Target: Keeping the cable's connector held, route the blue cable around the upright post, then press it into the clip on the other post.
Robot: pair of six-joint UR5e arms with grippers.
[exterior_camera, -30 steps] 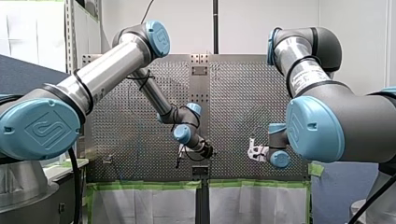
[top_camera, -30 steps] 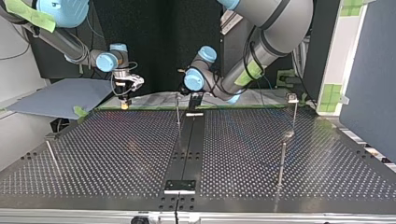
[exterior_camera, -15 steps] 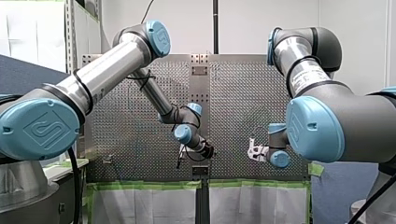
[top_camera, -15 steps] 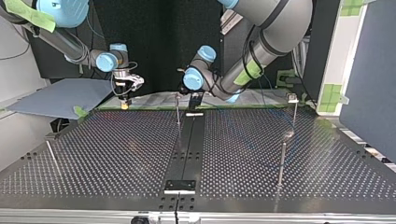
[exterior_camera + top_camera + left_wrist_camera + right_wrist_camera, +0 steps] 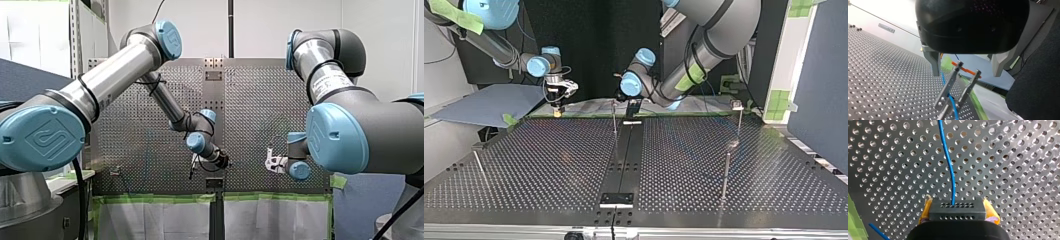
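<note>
Where the blue cable (image 5: 949,165) runs: from our connector (image 5: 958,207) to between the prongs of the clip (image 5: 948,85).
Right gripper (image 5: 958,212): clamped on connector.
Left gripper (image 5: 965,74): fingers apart, astride clip.
Risk: our overpulling may unseat cable.

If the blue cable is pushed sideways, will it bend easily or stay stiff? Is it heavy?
Probably floppy: the blue cable is thin and runs in a soft wave from the connector. Likely light too, so it should follow a sideways push, yet it may spring back rather than stay put.
</note>
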